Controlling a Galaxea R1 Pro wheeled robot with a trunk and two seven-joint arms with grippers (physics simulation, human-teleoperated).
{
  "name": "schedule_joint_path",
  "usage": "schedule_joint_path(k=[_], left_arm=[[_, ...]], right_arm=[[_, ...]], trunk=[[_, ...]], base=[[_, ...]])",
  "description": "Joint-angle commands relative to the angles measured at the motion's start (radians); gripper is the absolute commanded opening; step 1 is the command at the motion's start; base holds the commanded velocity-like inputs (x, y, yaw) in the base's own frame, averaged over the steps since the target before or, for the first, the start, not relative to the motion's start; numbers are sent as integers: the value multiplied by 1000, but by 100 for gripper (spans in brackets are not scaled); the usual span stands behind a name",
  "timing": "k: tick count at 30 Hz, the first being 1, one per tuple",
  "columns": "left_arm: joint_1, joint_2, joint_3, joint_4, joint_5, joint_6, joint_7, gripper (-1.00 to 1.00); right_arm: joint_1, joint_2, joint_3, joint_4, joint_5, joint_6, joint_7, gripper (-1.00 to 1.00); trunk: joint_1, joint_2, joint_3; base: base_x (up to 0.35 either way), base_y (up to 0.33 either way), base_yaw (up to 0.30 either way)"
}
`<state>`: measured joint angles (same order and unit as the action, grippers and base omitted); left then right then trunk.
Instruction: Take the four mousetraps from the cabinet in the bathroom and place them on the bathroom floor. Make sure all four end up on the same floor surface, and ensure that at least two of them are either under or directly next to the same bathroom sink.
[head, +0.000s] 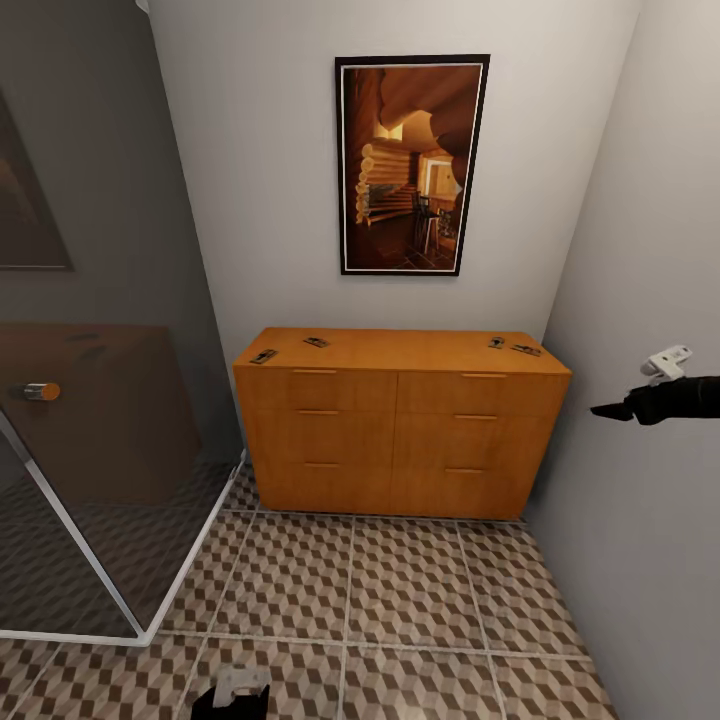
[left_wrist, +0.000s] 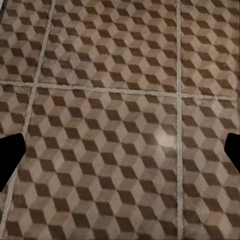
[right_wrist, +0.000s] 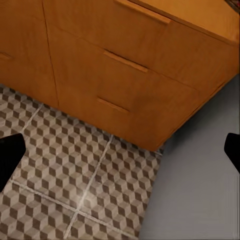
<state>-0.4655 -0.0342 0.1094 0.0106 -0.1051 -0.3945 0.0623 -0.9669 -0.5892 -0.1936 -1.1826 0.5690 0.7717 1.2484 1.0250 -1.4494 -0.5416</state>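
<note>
The orange-wood cabinet (head: 400, 440) stands against the back wall, all its drawers shut. Several small mousetraps lie on its top: two near the left end (head: 263, 356) (head: 316, 342) and two near the right end (head: 497, 342) (head: 526, 350). My right gripper (head: 608, 410) hangs open in the air in front of the cabinet's right end, apart from it; its wrist view looks down on the drawer fronts (right_wrist: 125, 65). Low near my base, my left gripper (left_wrist: 120, 155) is open over the cube-patterned bathroom floor (head: 350, 600). Both hold nothing. The sink is out of view.
A glass shower screen (head: 100, 480) with a white frame and a round knob (head: 42, 391) closes off the left side. A grey wall (head: 650, 250) runs close along the right. A framed picture (head: 412, 165) hangs above the cabinet.
</note>
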Motion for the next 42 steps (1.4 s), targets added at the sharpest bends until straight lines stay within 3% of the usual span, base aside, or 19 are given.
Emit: schedule_joint_path(k=[1,8,29,33,34,35,36,37,42], left_arm=[[-1,0,6,1,-15,-3,5,100],[-1,-1,0,2,-30,-4,6,100],[-1,0,2,0,-28,-3,5,100],[-10,-3,4,-31,-26,42,8,100],[-16,-4,5,-49,-26,71,8,100],[-40,-8,5,-139,-26,226,9,100],[-48,-9,5,-180,-26,298,8,100],[-62,-10,4,-278,-26,457,6,100],[-86,-13,4,-603,-25,852,-6,100]], right_arm=[[-1,0,-1,-1,8,8,5,100],[-2,1,4,-2,8,13,-5,100],[-3,2,9,0,11,11,-4,100],[-3,2,10,0,11,11,-4,100],[-3,3,11,0,11,11,-4,100],[-2,3,16,0,11,11,-4,100],[-2,3,18,0,11,11,-4,100],[-2,3,24,0,11,11,-5,100],[-3,3,42,1,12,11,-7,100]], trunk=[[0,-1,-1],[0,-1,-1],[0,-1,-1],[0,-1,-1],[0,-1,-1],[0,-1,-1],[0,-1,-1],[0,-1,-1],[0,-1,-1]], base=[[0,0,0],[0,0,0],[0,0,0],[0,0,0],[0,0,0],[0,0,0],[0,0,0],[0,0,0],[0,0,0]])
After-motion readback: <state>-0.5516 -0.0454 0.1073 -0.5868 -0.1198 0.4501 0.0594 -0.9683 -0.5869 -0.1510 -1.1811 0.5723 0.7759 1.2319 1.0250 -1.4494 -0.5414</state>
